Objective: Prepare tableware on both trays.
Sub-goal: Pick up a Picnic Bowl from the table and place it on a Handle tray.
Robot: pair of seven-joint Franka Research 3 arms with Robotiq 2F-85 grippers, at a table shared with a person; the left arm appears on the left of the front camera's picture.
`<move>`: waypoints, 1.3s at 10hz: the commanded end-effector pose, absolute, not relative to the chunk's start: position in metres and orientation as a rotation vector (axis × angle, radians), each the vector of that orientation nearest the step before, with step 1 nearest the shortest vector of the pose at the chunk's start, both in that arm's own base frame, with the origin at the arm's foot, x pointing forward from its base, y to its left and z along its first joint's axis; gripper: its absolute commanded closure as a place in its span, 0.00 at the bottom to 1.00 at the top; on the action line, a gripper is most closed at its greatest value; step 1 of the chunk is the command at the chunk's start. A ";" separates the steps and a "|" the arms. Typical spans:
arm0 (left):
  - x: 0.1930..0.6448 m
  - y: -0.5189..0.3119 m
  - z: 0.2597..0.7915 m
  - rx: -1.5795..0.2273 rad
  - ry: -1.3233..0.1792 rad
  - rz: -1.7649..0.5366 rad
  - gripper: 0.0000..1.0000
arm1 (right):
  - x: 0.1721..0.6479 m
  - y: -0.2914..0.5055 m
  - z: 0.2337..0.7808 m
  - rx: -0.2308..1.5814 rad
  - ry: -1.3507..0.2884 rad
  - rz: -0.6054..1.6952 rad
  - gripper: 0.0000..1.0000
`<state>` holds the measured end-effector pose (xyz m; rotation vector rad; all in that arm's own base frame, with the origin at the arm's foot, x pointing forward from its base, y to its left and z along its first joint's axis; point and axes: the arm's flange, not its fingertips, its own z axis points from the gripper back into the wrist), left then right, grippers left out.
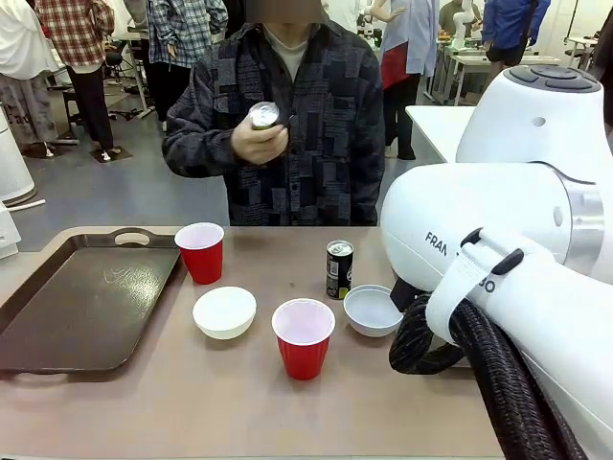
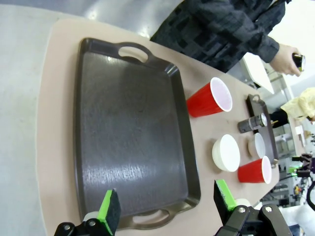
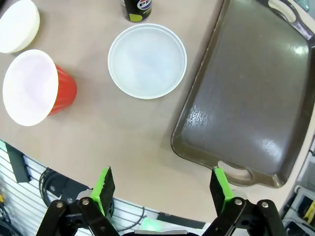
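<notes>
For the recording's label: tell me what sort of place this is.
Probably a robotics lab or demo hall, not a dining room: a white robot arm stands at a table laid with a tray and cups, and people stand among work tables on a grey floor behind.

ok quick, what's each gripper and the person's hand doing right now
left gripper: open, holding nothing
right gripper: open, holding nothing
person's hand: holding a can
</notes>
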<state>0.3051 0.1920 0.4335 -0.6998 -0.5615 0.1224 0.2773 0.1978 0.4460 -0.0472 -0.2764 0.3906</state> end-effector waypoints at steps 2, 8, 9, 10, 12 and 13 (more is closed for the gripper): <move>0.304 0.193 0.433 -0.718 -0.571 0.121 0.00 | 0.277 0.198 0.446 -0.047 -0.276 0.391 0.00; 0.304 0.193 0.433 -0.718 -0.571 0.121 0.00 | 0.391 0.219 0.422 0.030 -0.116 0.129 0.00; 0.304 0.193 0.433 -0.718 -0.571 0.121 0.00 | 0.396 0.223 0.413 0.027 -0.116 0.109 0.00; 0.304 0.193 0.433 -0.718 -0.571 0.121 0.00 | 0.404 0.227 0.407 0.020 -0.118 0.086 0.00; 0.304 0.193 0.433 -0.718 -0.571 0.121 0.00 | 0.409 0.228 0.393 0.006 -0.123 0.072 0.00; 0.304 0.193 0.433 -0.718 -0.571 0.121 0.00 | 0.412 0.229 0.387 0.007 -0.135 0.068 0.00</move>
